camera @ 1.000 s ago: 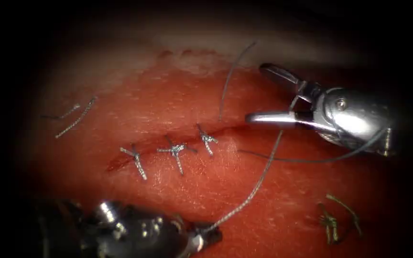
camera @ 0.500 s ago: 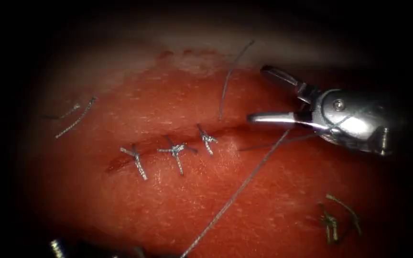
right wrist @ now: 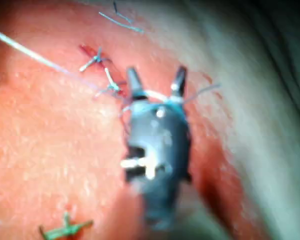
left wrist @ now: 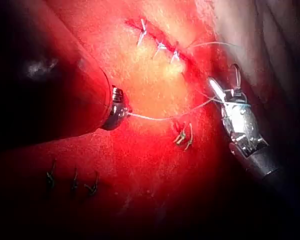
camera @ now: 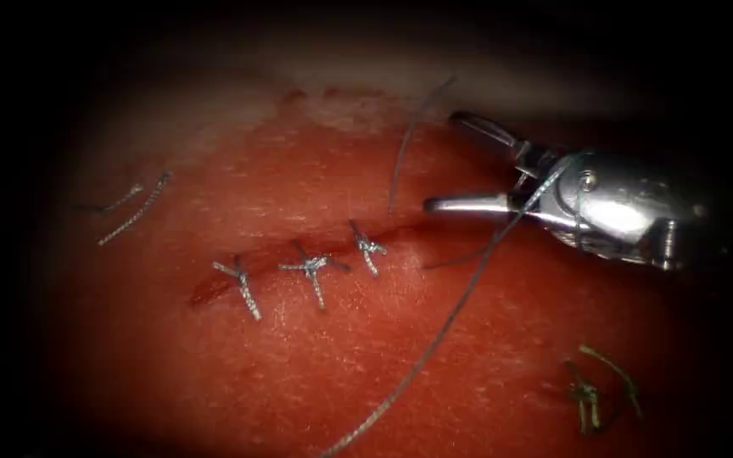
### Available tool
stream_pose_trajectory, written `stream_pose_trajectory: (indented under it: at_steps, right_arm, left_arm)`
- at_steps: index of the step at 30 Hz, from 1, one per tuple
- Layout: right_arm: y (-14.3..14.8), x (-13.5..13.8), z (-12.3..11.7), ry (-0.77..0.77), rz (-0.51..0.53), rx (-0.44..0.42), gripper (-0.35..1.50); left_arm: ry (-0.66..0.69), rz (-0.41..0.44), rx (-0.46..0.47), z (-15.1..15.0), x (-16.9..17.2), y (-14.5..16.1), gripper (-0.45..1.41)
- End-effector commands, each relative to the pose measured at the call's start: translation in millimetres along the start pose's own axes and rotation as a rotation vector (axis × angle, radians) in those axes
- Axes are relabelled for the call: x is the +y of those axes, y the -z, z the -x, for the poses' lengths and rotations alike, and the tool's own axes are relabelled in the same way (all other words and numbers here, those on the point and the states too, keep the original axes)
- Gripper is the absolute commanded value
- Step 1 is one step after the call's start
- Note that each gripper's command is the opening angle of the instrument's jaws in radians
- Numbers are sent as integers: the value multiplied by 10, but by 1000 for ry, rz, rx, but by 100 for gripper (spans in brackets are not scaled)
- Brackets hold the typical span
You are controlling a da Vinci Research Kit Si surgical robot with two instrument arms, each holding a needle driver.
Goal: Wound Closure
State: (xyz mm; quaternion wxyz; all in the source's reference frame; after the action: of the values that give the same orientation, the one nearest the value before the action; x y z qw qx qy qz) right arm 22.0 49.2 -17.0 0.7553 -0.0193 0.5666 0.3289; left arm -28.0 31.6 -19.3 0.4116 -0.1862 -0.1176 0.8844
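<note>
Your right tool point(camera: 451, 161) reaches in from the right, jaws spread wide apart. Your left tool point(left wrist: 121, 109) sits near, jaws hidden.

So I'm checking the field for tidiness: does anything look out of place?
Yes: cut ends of thread lie loose on the tissue left of the cut, and a greenish tangle sits lower right. The thread also drapes over the right tool, whose jaws are open and hold nothing.
</note>
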Motion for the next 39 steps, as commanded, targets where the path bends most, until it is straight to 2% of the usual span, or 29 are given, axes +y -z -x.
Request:
stream_pose_trajectory:
  at_steps: [1,5,8,10,19,27,31,32,33,34,35,37,39]
  right_arm:
    - [-7,-3,5,-1,-2,1,118]
    - [-19,-13,9,-32,11,-8,113]
    - [-25,-15,15,-147,58,-39,111]
    - [-28,-14,29,-248,124,-93,110]
    - [-38,-2,72,-472,280,-190,110]
    - [-57,23,86,-521,309,-187,111]
    - [-70,27,96,-558,282,-164,113]
    - [-72,27,97,-569,281,-163,103]
    - [-73,27,97,-572,255,-167,51]
    - [-74,28,97,-577,201,-164,-35]
    - [-73,28,97,-577,163,-164,-35]
    - [-72,27,97,-574,160,-161,-35]
    - [-68,26,97,-555,155,-162,-35]
  left_arm:
    - [-1,6,-2,5,6,-5,-35]
    - [-1,5,1,7,5,-3,-35]
    - [2,4,3,2,5,-6,-35]
    - [5,3,6,-3,2,-10,-35]
    - [31,-14,14,-3,-26,-26,-35]
    - [32,-18,15,-8,-45,-36,-35]
    - [50,-22,19,-9,-52,-40,-35]
    - [62,-23,16,-10,-56,-41,-35]
    - [75,-26,16,-12,-63,-42,-35]
    - [93,-28,16,-13,-69,-43,-35]
    - [111,-29,16,-15,-75,-43,-35]
    - [140,-26,14,-15,-82,-38,-35]
    - [154,-29,14,-6,-93,-18,-35]
